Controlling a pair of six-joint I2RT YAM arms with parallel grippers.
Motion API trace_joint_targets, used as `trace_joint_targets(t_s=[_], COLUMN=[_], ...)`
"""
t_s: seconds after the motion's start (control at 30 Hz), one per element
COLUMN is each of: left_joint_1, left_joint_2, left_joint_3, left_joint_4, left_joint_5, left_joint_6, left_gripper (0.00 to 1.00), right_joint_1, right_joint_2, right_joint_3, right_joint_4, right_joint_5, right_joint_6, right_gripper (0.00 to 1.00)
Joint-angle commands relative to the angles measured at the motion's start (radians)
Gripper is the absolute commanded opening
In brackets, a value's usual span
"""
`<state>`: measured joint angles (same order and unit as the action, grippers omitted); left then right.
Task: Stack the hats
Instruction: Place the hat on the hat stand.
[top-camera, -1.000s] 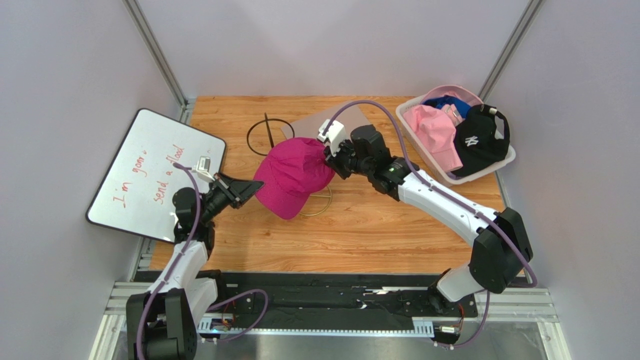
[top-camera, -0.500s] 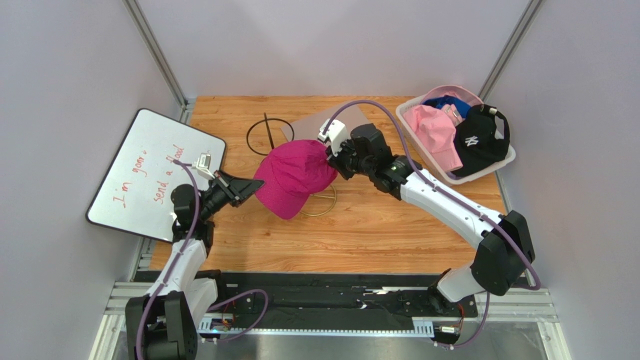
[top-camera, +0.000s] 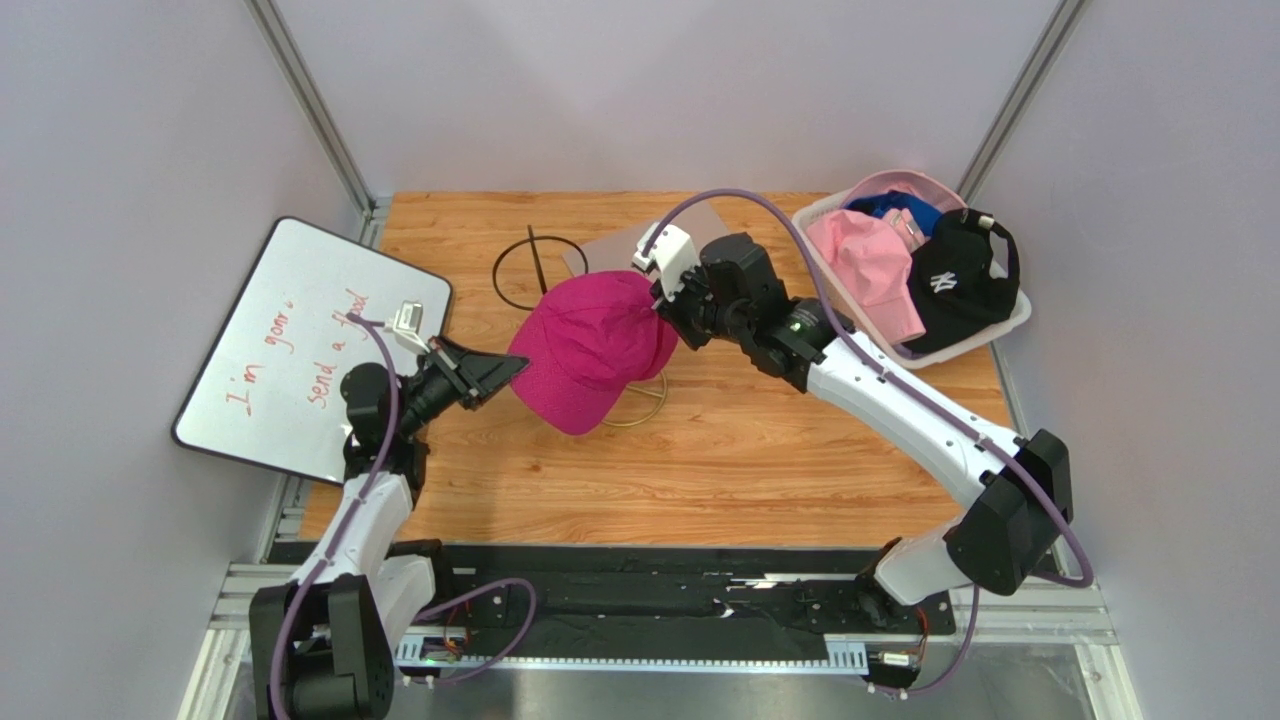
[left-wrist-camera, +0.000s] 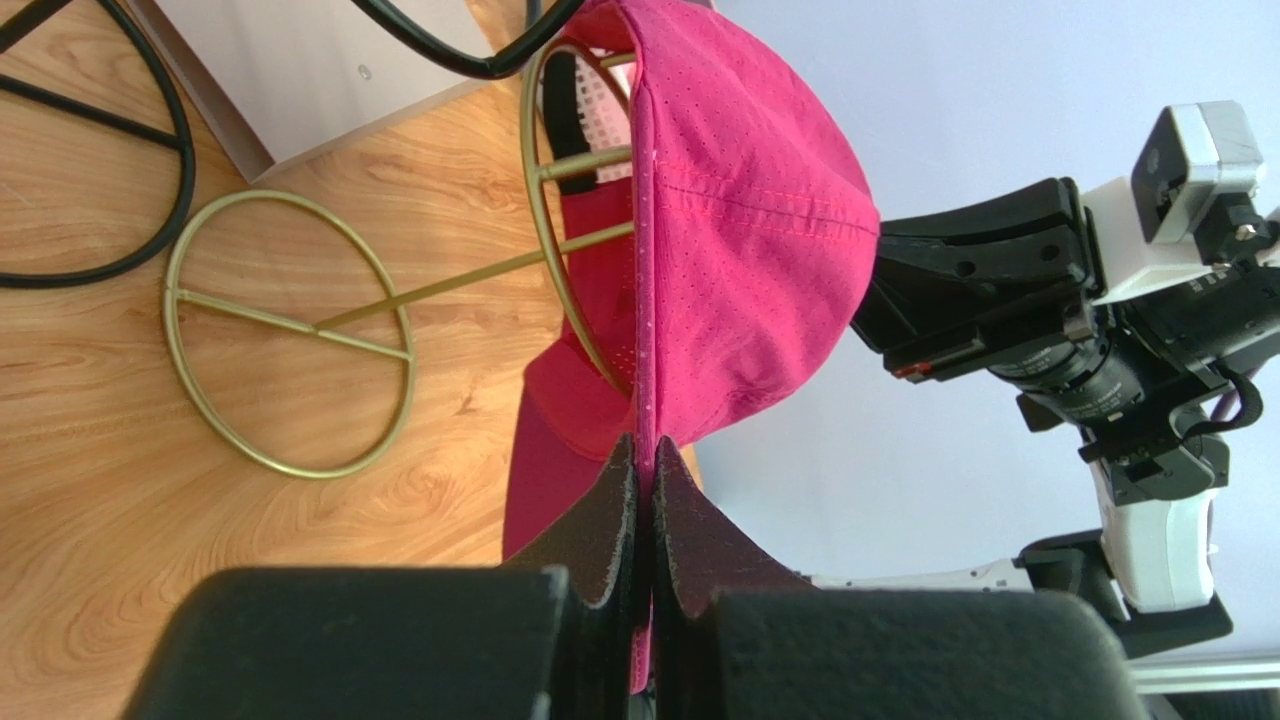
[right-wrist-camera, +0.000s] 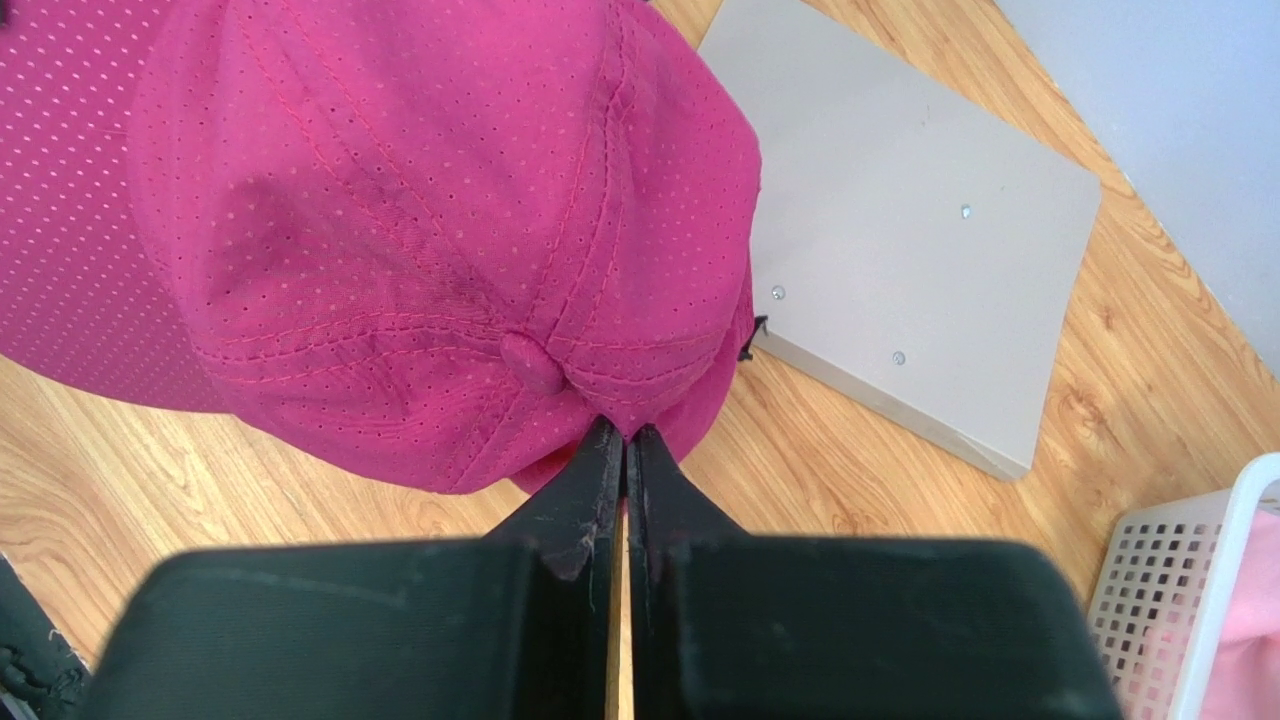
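While draped over the gold wire stand (left-wrist-camera: 496, 267) at mid-table, held at both ends: brim of the magenta cap (top-camera: 586, 353) clamped in the left gripper (top-camera: 511, 365), crown's top pinched in the right gripper (top-camera: 661, 308). Far right, at the white mesh basket (right-wrist-camera: 1172, 600): pink cap (top-camera: 872, 263), black cap (top-camera: 962, 278).

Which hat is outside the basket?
The magenta cap, draped over the gold wire frame mid-table, pinched by the left gripper and right gripper. The pink cap, black cap and blue hat lie in the white basket.
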<state>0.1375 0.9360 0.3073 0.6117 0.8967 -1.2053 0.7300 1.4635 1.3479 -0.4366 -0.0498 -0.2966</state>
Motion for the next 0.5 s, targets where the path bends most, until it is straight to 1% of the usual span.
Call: trace_joint_targets(t_s=[0.0,0.2,0.27,0.37,0.47], left_joint_1=[0.010,0.010,0.010,0.010,0.010], left_joint_2=[0.000,-0.025,-0.028,-0.019,0.020], left_joint_3=[0.038,0.053,0.056,0.065,0.072], left_joint_4=[0.013,0.006,0.013,0.022,0.068], left_joint_5=[0.036,0.038,0.031,0.016,0.016], left_joint_6=[0.041,0.027,0.015,0.003,-0.025], left_gripper=[0.00,0.00,0.00,0.00,0.00], right_joint_1=[0.002,0.014,0.025,0.035,0.040], right_joint_2=[-0.043,-0.051,-0.055,-0.057,-0.048], right_joint_3=[-0.027,0.029,0.055,0.088,0.121], right_joint_4=[0.045,-0.026,-0.047,-0.070,-0.086], right_joint_5=[0.025,0.048,0.090,0.111,0.120], right_joint_6=[0.010,0.022,0.022,0.022,0.017], right_gripper=[0.00,0.00,0.00,0.00,0.00])
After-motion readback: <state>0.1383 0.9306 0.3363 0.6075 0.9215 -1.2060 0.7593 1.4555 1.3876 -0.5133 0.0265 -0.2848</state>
